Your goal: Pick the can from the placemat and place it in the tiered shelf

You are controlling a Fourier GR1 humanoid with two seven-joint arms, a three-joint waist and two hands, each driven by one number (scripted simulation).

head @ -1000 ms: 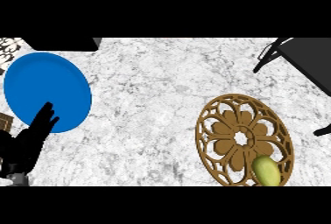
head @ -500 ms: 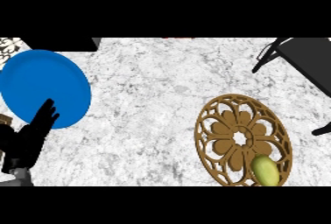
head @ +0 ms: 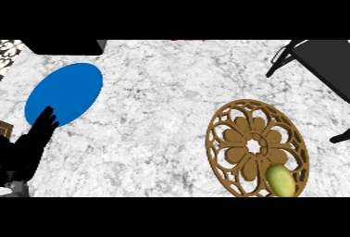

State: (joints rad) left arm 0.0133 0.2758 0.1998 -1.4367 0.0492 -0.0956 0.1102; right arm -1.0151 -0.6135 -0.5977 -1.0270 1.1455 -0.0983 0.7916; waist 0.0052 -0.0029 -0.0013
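Observation:
A yellow-green can (head: 280, 179) lies on its side at the near right part of a round brown openwork placemat (head: 247, 147), right of the counter's middle. The black tiered shelf (head: 322, 59) stands at the far right, partly cut off by the view's edge; one of its legs (head: 340, 137) shows at the right edge. My left hand (head: 28, 147) is at the lower left with straight fingers, open and holding nothing. Its fingertips reach the near edge of a blue plate (head: 65, 92). My right hand does not show.
A black block (head: 65, 45) sits at the far left corner of the marble counter (head: 164, 125), with a patterned white thing (head: 12, 48) beside it. A small brown object (head: 5, 128) shows at the left edge.
The blue plate now shows a little farther right and narrower in the view. My left hand has hardly moved. The can and placemat have stayed put.

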